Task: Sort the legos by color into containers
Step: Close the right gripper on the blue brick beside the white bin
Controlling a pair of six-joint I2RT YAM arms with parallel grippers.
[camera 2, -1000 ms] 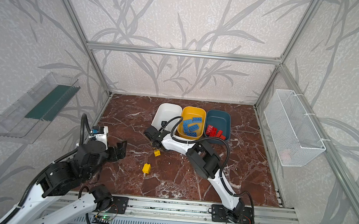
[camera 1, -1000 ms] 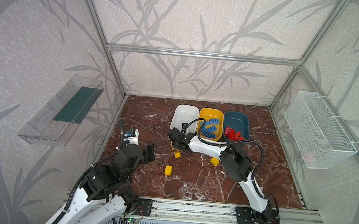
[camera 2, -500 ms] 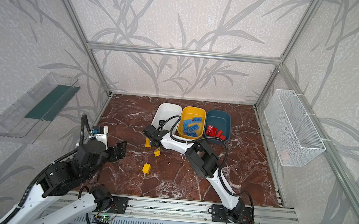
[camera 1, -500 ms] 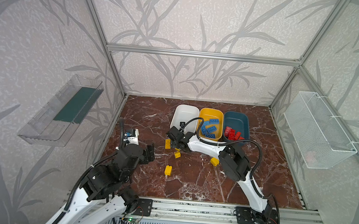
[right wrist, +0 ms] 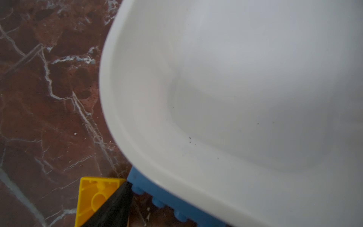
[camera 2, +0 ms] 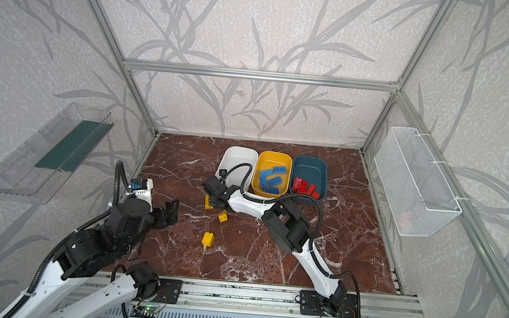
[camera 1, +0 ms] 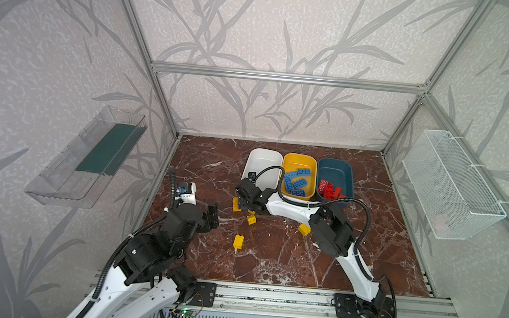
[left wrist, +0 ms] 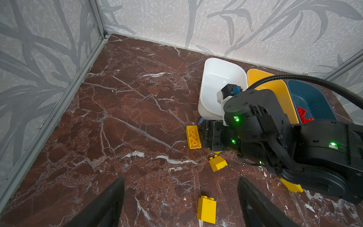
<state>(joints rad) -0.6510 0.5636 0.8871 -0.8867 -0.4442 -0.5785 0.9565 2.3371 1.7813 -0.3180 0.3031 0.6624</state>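
Note:
Three containers stand in a row at the back: white, yellow holding several blue legos, teal holding red legos. My right gripper is low at the white tub's near left corner. In the right wrist view one black finger stands beside a blue lego that lies against the tub wall, with a yellow lego on the finger's other side; the second finger is hidden. Yellow legos lie on the floor. My left gripper is open and empty.
A clear tray hangs on the left wall and a white wire basket on the right wall. An aluminium rail runs along the front edge. The right arm's white forearm lies low across the floor in front of the tubs.
My right gripper has slid a little left along the white tub's near corner, pushing a yellow lego ahead of it. The left arm has not moved.

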